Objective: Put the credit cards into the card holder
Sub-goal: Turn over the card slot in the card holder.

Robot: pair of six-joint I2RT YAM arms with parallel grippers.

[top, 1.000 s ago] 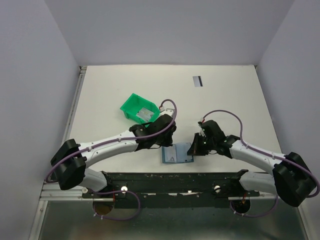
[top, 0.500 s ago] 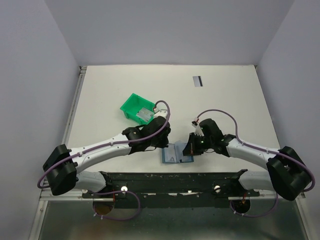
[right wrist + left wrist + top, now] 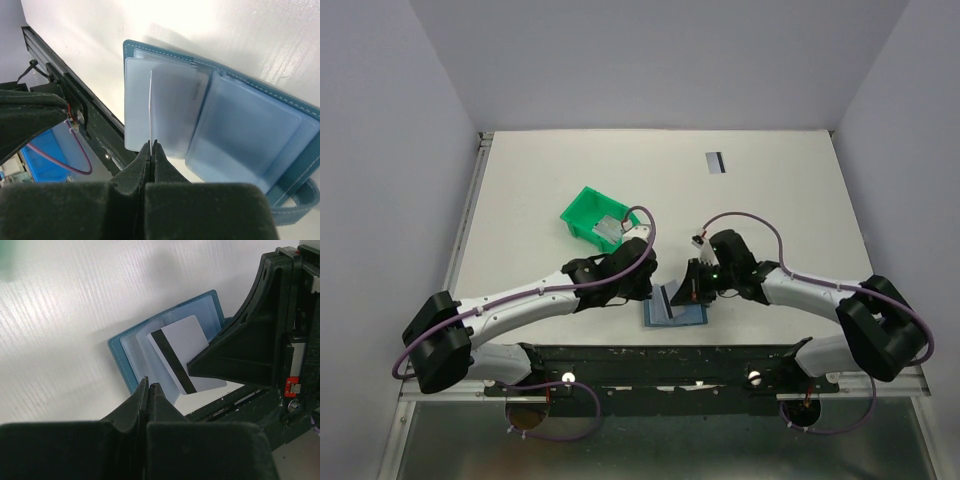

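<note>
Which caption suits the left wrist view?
Right end effector holds a striped card over the open blue wallet; left end effector shut, empty, in the foreground.

Left arm [image 3: 535, 293], right arm [image 3: 805, 290] inward, jaws closed

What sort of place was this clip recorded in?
Probably a lab robot workcell, not a home or shop: a white table boxed in by plain pale walls, two arms bolted to a metal rail at its near edge, and a few props such as a green bin and a blue card holder.

Lab robot cell: white table [image 3: 770, 220], plain grey walls [image 3: 660, 60], metal mounting rail [image 3: 660, 362].
</note>
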